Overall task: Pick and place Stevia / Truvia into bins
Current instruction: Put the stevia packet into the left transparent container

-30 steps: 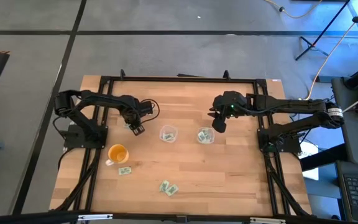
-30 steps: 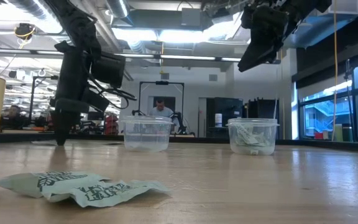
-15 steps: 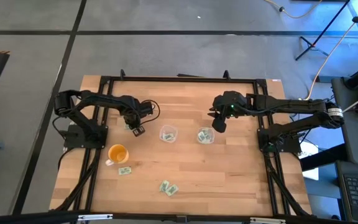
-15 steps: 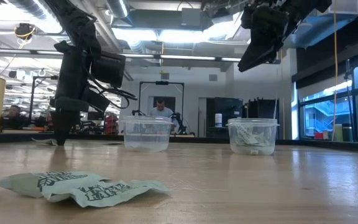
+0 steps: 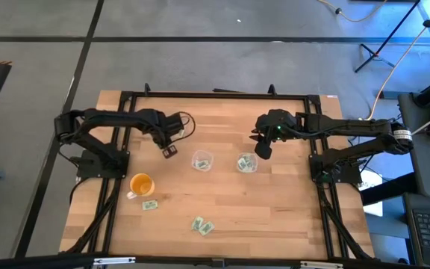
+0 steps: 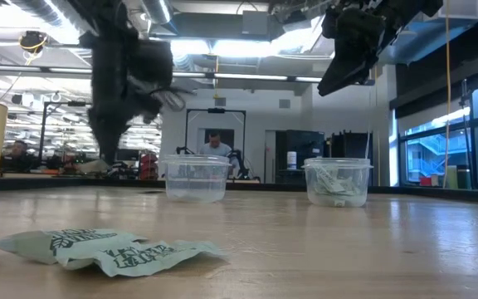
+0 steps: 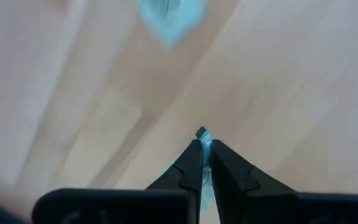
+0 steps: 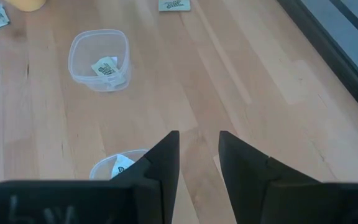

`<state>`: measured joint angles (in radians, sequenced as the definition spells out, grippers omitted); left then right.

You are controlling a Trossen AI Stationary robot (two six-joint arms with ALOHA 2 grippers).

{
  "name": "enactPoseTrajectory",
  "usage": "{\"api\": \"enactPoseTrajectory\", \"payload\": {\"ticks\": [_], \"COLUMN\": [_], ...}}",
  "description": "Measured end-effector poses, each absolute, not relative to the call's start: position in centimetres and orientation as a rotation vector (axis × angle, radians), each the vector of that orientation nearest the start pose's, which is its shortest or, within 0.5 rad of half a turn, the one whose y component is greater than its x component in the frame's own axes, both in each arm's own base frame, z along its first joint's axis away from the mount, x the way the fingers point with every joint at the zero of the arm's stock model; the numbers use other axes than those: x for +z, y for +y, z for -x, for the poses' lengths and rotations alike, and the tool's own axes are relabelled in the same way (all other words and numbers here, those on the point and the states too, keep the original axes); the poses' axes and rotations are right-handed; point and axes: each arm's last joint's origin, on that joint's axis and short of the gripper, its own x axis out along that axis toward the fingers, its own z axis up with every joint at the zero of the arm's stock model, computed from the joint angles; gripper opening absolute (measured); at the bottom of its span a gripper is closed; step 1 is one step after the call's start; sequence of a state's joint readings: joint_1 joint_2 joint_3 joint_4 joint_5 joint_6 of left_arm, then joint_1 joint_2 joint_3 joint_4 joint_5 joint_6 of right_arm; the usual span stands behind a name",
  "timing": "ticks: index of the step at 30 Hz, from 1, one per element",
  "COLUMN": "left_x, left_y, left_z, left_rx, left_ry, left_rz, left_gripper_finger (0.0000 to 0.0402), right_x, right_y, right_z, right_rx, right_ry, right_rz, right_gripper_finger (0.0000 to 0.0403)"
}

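My left gripper (image 5: 169, 152) hangs above the table's left part, pointing down, shut on one green and white Stevia packet (image 7: 202, 132). My right gripper (image 5: 264, 152) waits open above the right bin (image 5: 246, 163), which holds packets. The left bin (image 5: 202, 161) stands beside it with packets inside. Both clear bins rest on their bases. Loose packets lie flat near the front: one (image 5: 149, 205) by the mug, a small heap (image 5: 202, 225) at the middle. My left gripper pinches the packet between its two fingers, coming from above and pointing down. Only a small green edge (image 7: 202, 132) pokes out past the fingertips in the wrist view. The packet (image 6: 94, 166) hangs at the fingertips, lifted clear of the table.
A yellow-orange mug stands at the front left, between my left gripper and the loose packets. Black frame rails (image 5: 110, 217) run along both sides of the wooden table. Bare wood lies between the bins and the front edge.
My left gripper has shut on a packet at the table's surface, then risen at a slant with it. The packet is now lifted clear of the wood.
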<state>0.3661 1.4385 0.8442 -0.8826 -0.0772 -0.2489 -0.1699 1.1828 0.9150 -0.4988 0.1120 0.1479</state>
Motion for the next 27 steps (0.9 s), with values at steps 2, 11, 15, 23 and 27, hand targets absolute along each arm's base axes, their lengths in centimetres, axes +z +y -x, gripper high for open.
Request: {"api": "enactPoseTrajectory", "payload": {"ticks": [2,11,15,23,27], "left_x": [19.0,22.1,23.1,22.5,21.1], "left_y": [8.6,6.9,5.1,2.4,1.8], "left_z": [-22.1,-26.9,-28.4,-30.2,-30.7], "left_rx": [0.527,0.188,0.052,-0.042,-0.055], "left_ry": [1.384,1.033,0.903,0.843,0.91], "left_rz": [0.416,0.275,0.181,0.082,0.084], "left_gripper_finger": [0.0018,0.0018,0.0018,0.0018,0.0018], "right_x": [27.4,27.4,27.4,27.5,27.5], "right_y": [-4.4,-4.4,-4.4,-4.4,-4.4], "right_z": [-23.8,-23.8,-23.8,-23.8,-23.8], "right_rx": [-0.324,-0.322,-0.316,-0.316,-0.316], "right_ry": [0.747,0.747,0.743,0.743,0.743], "right_rz": [-0.162,-0.155,-0.14,-0.139,-0.14], "right_gripper_finger": [0.0116,0.0116,0.0116,0.0116,0.0116]}}
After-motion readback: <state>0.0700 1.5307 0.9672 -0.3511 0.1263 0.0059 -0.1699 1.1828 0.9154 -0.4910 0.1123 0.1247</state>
